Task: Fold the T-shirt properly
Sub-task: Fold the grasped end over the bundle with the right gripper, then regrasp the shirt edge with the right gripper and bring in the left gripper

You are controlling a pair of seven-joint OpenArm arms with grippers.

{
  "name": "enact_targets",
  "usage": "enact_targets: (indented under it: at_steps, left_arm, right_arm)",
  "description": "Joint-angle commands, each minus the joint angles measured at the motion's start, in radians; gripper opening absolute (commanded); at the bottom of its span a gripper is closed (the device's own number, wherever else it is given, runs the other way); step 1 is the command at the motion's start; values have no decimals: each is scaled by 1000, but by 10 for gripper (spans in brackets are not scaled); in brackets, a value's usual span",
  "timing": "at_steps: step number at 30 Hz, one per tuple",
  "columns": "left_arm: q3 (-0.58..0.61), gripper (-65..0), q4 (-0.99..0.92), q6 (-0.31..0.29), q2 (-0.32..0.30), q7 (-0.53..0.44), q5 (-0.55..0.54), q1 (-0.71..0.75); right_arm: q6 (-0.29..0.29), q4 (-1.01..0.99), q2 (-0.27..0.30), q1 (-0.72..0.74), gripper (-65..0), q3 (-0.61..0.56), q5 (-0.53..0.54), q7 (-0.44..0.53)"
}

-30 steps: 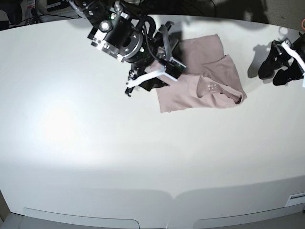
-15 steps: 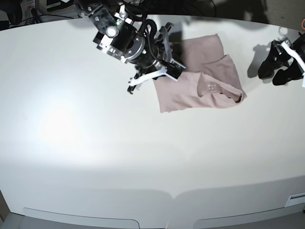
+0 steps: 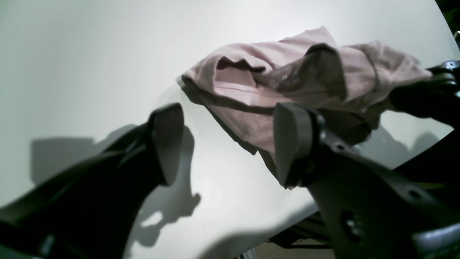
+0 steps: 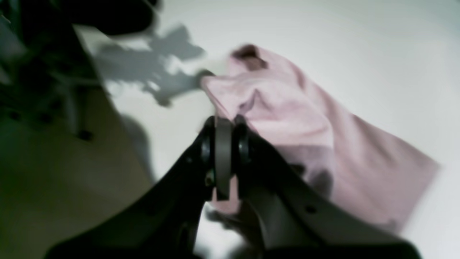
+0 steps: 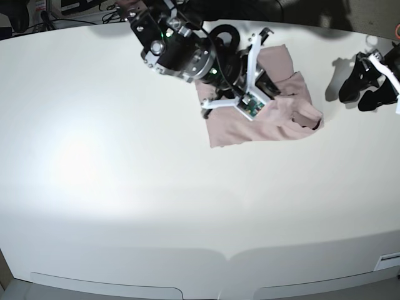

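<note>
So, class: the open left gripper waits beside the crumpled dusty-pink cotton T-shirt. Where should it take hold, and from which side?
Probably the folded corner nearest the left gripper, where the dusty-pink cotton T-shirt ends in a layered edge lying on the white table. Come in low from that open side, since the right gripper is shut on the cloth's far side.

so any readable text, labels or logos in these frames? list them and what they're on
None can be read.
T-shirt: no print or label legible in any view; a pale mark shows on the cloth in the left wrist view, too blurred to tell.
Right tool: no markings visible; the view is blurred.
Left tool: plain dark pads, no text.
</note>
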Motion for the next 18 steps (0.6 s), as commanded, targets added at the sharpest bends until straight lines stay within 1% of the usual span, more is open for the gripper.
enact_targets:
  at_steps: [1, 5, 9, 12, 15, 16, 17, 18]
  left_arm:
    - [-8, -268, 18, -9, -17, -22, -19, 2]
    - [-8, -268, 18, -9, -17, -22, -19, 2]
    - [-8, -268, 18, -9, -17, -23, -19, 2]
    - [-8, -268, 18, -9, -17, -23, -19, 2]
    - [-8, -268, 18, -9, -18, -22, -19, 2]
    - [-8, -268, 18, -9, -18, -23, -19, 2]
    - [-8, -268, 18, -9, -17, -24, -19, 2]
    - [-8, -268, 18, -9, -18, -26, -19, 2]
  right_arm:
    - [16, 0, -19, 6, -650, -1, 28, 5]
    - [46, -104, -63, 6, -650, -13, 96, -20]
    - [71, -232, -109, 6, -650, -55, 140, -6]
    - [82, -298, -150, 6, -650, -74, 137, 12]
    - [86, -325, -170, 10, -650, -73, 135, 10]
    - [86, -326, -178, 9, -613, -73, 137, 10]
    - [92, -326, -177, 9, -554, -73, 152, 12]
    - [112, -326, -177, 9, -495, -73, 177, 10]
